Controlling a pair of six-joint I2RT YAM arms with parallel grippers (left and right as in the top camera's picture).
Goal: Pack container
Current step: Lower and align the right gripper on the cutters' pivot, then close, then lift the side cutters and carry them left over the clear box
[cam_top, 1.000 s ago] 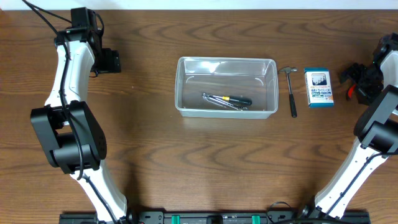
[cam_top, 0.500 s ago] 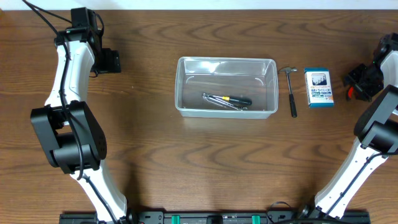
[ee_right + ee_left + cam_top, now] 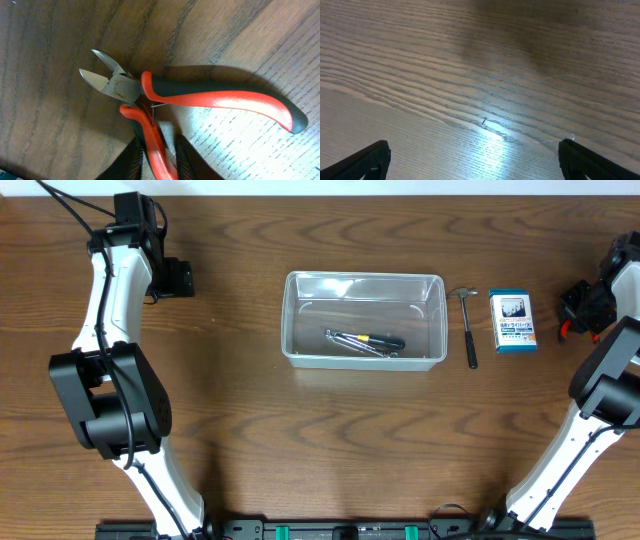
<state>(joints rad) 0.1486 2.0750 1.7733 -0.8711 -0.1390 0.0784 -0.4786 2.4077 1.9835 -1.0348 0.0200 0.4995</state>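
The clear plastic container stands at the table's middle with a black-and-yellow tool and metal pieces inside. Far right, red-and-black side cutters lie on the wood, jaws apart. My right gripper is closing around the cutters' lower red handle, one finger on each side. From overhead the right gripper sits at the right edge, a red bit of the cutters showing. My left gripper hangs open over bare wood at the far left, nothing between its fingertips.
A small hammer lies just right of the container, head toward the back. A blue-and-white box sits between the hammer and my right gripper. Both arms' bases stand at the table's front edge.
My right gripper's fingers are coming together from wide apart onto the cutters' handle. The left arm and the other things have not moved.
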